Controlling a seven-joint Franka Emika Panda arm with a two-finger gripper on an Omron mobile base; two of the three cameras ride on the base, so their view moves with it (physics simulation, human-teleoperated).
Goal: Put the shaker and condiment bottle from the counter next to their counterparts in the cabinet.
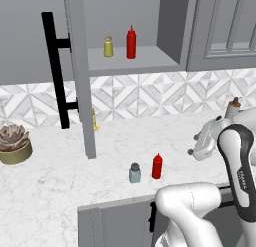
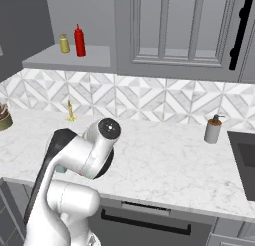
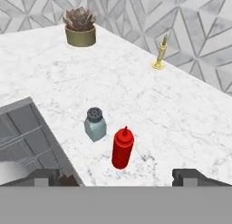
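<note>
In the left base view we see the shaker and the condiment bottle standing upright just beside each other near the front edge of the counter. Above, the cabinet stands with its door swung wide, and the yellow shaker and slim red bottle wait on its shelf. We judge nothing has been carried up yet. A succulent in a pot sits far left.

The right base view gives us what the first crops: a soap dispenser further along the counter, by a dark sink. Our own arm hides the two counter items here.

The hand view looks down on both items from above, showing the shaker's perforated cap. Our gripper hovers with its tips spread wide, holding nothing, the red bottle nearest between them, likely the first pick. A small brass ornament stands by the backsplash.
</note>
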